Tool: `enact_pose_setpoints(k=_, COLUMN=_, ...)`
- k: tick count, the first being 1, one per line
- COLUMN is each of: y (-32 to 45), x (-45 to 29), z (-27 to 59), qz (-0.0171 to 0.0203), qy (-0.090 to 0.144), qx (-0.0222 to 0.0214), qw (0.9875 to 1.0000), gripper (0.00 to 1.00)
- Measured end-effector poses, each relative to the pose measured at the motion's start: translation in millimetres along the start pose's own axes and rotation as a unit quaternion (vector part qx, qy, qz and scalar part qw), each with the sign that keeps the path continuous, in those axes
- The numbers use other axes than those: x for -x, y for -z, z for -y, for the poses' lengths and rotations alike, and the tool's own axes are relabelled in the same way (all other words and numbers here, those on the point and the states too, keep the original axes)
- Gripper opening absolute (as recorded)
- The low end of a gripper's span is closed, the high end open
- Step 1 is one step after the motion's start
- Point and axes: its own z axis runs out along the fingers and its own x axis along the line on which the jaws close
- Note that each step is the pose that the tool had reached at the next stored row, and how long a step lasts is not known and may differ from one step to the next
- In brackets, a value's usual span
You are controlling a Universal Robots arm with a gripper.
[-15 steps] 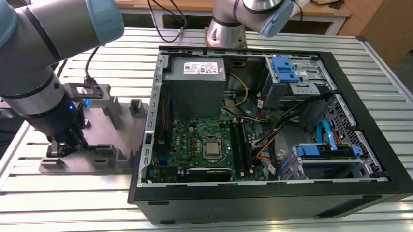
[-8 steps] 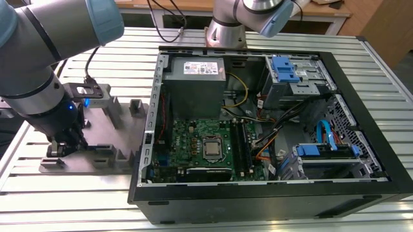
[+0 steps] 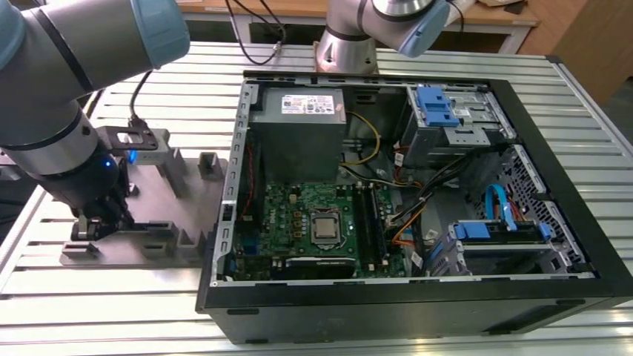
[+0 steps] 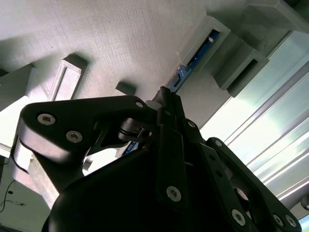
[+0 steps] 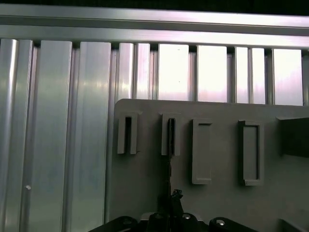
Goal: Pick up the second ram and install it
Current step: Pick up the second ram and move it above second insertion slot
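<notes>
The gripper (image 4: 166, 99) has its fingers drawn narrow, pinched on the second ram (image 4: 185, 71), which stands on edge in a slotted grey block (image 4: 219, 43) of the holder plate (image 4: 120, 43). In the exterior view the arm reaches down over that plate (image 3: 148, 222) on the ribbed metal table (image 3: 99, 297). Beyond it, toward the exterior view's right, lies the open computer case (image 3: 396, 297) with its motherboard (image 3: 307, 204) exposed.
</notes>
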Motion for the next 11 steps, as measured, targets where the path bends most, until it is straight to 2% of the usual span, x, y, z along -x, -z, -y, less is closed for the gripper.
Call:
enact_pose_setpoints(k=5, y=14.7, x=0.6, z=-0.7, qz=0.0023, qy=0.0, qx=0.0002, qw=1.0, gripper=0.13)
enact_pose_setpoints(k=11, y=25.3, x=2.1, z=-1.1, qz=0.0094, qy=0.0, qx=0.0001, qw=1.0, gripper=0.13)
